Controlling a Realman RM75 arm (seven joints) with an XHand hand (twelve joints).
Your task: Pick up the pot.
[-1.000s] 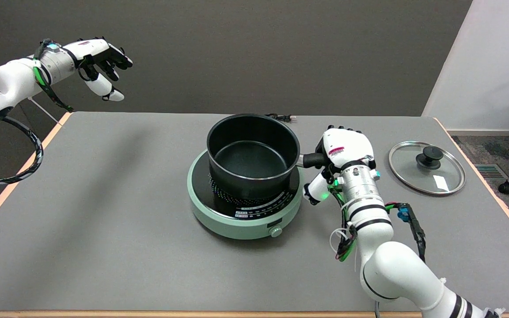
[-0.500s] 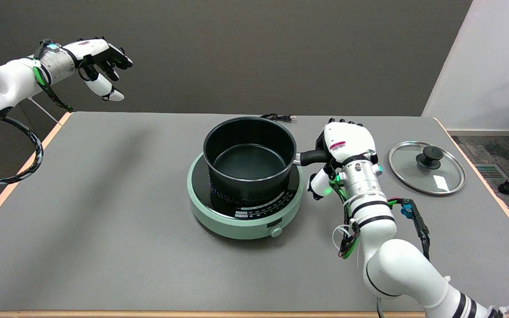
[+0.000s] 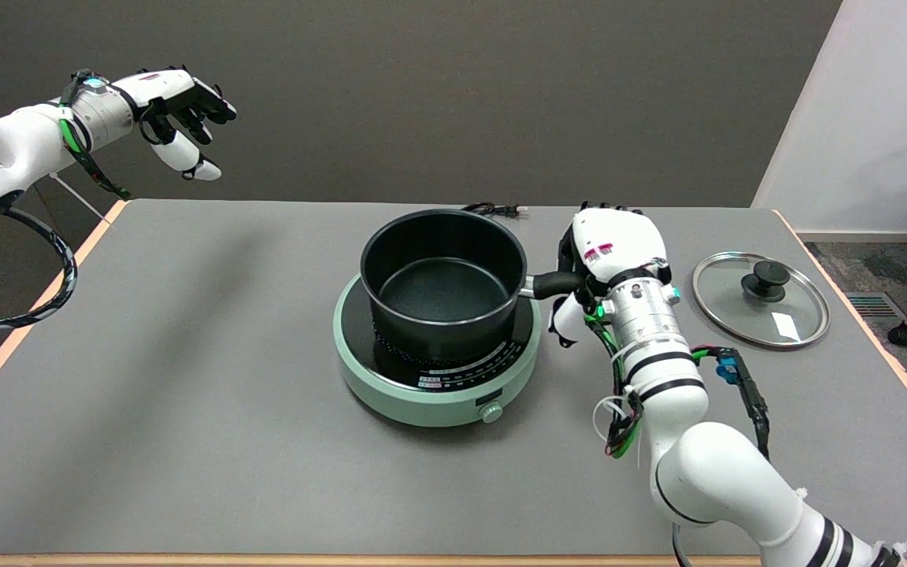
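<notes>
A black pot (image 3: 443, 279) with nothing inside it stands over the pale green induction cooker (image 3: 438, 378) at the table's middle. Its black handle (image 3: 552, 285) sticks out to the right. My right hand (image 3: 609, 256) grips that handle, fingers wrapped around it from above and the thumb below. The far end of the handle is hidden inside the hand. Whether the pot's base touches the cooker plate I cannot tell.
A glass lid (image 3: 760, 298) with a black knob lies on the table to the right of my hand. A black power cord (image 3: 493, 209) lies behind the pot. The idle left hand (image 3: 178, 110) hangs in the air at upper left.
The pot has shifted a little to the left and down the picture with my right hand on its handle. My wrist has moved up.
</notes>
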